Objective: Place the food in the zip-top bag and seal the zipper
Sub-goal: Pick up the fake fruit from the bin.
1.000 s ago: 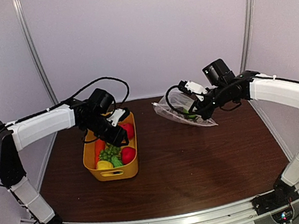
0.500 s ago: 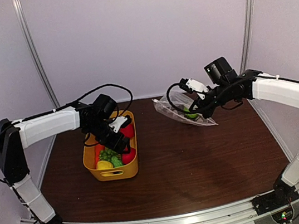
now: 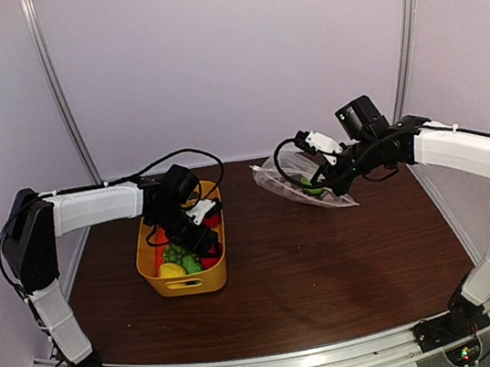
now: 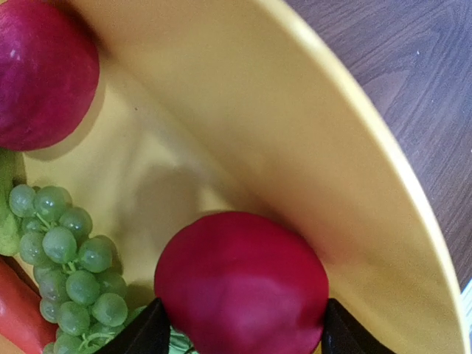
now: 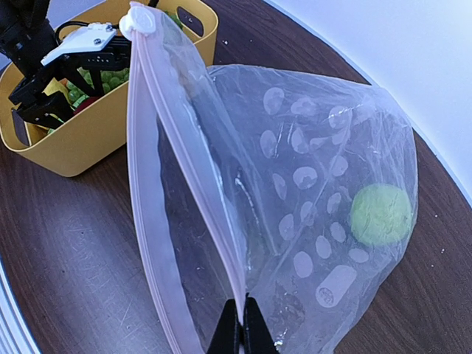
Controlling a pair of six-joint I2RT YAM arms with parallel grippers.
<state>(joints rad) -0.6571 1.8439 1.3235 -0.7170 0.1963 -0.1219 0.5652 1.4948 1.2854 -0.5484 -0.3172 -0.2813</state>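
Dark wood table (image 3: 331,263) with pale lilac walls (image 3: 235,56) on three sides. One yellow basket (image 3: 186,284) stands left of centre.

The basket holds two apples, a red apple (image 4: 240,284) against its right wall and a second red apple (image 4: 40,70) further in. With them are one bunch of green grapes (image 4: 66,273), one orange carrot (image 4: 15,317) of which only a sliver shows, and one yellow lemon (image 3: 170,270) at the near end.

The left gripper (image 3: 205,237) is down inside the basket. Its jaws are spread wide, with one of the black fingers (image 4: 144,332) on each side of the red apple, which rests on the basket floor.

To the far right, the right gripper (image 5: 240,332) is pinched tight on the mouth edge of the one zip-top bag (image 5: 310,147), clear with pale oval dots. The pinkish zipper (image 5: 184,162) runs up from the jaws to a white slider (image 5: 140,20), and the mouth gapes toward the basket. One round green fruit (image 5: 380,214) lies in the bag.
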